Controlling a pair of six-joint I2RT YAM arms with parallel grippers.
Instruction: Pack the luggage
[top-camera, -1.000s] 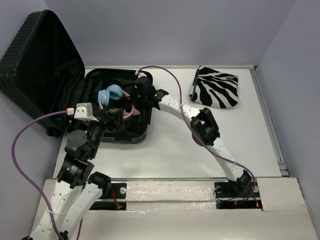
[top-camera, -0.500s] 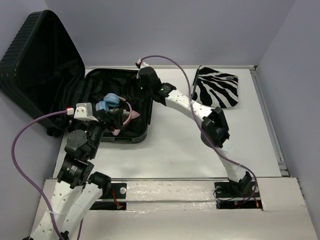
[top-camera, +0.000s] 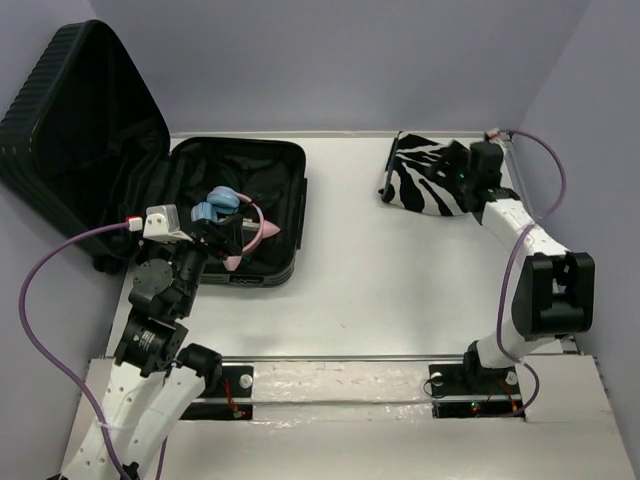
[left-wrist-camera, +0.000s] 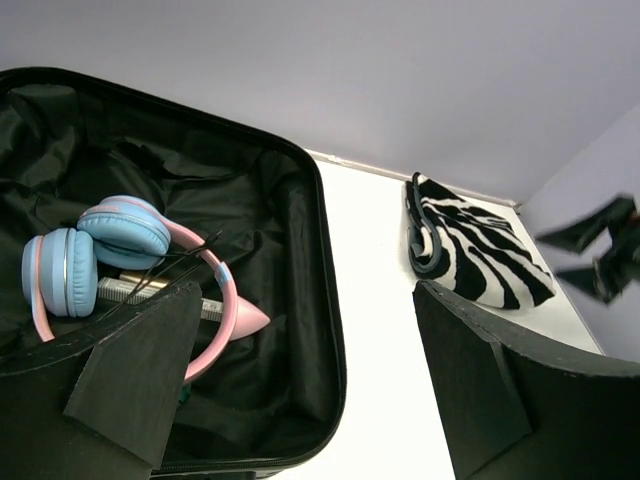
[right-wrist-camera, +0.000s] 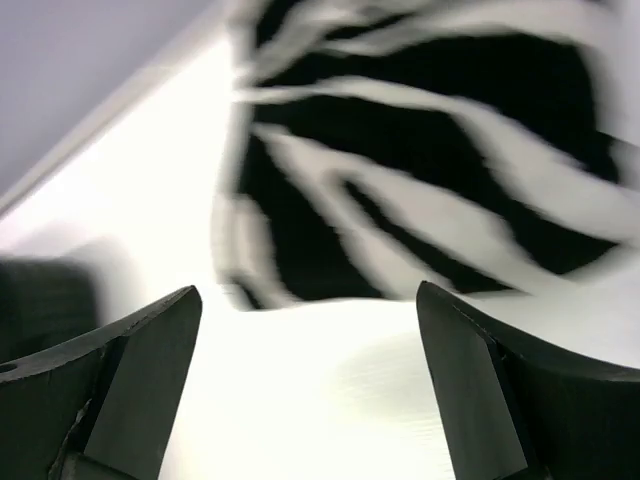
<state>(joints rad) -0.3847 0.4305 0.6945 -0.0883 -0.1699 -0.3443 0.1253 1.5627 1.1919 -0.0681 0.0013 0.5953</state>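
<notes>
Luggage (top-camera: 285, 165) open at far left, both grippers spread and empty

The black hard-shell case sits on the far left part of the white table (top-camera: 400, 290). Its base shell lies flat, and its ribbed lid (top-camera: 70, 110) stands tilted up against the left wall. On the black fabric lining of the base rest blue-and-pink headphones (top-camera: 222, 205), their two blue ear cups side by side and the pink band with a pointed ear curving toward the near right. A thin silver-grey item (left-wrist-camera: 125, 290) lies partly under them; what it is cannot be told.

The left gripper (top-camera: 228, 243) hangs over the near part of the base shell, just near of the headphones. Its jaws are wide apart, with nothing between them.

The right gripper (top-camera: 462, 176) is at the far right of the table, over the zebra-striped pouch (top-camera: 415, 180), which lies well apart from the case. The right wrist view is blurred, but it shows the fingers (right-wrist-camera: 140, 360) spread wide, with only the striped fabric and bare table in the gap between them.
</notes>
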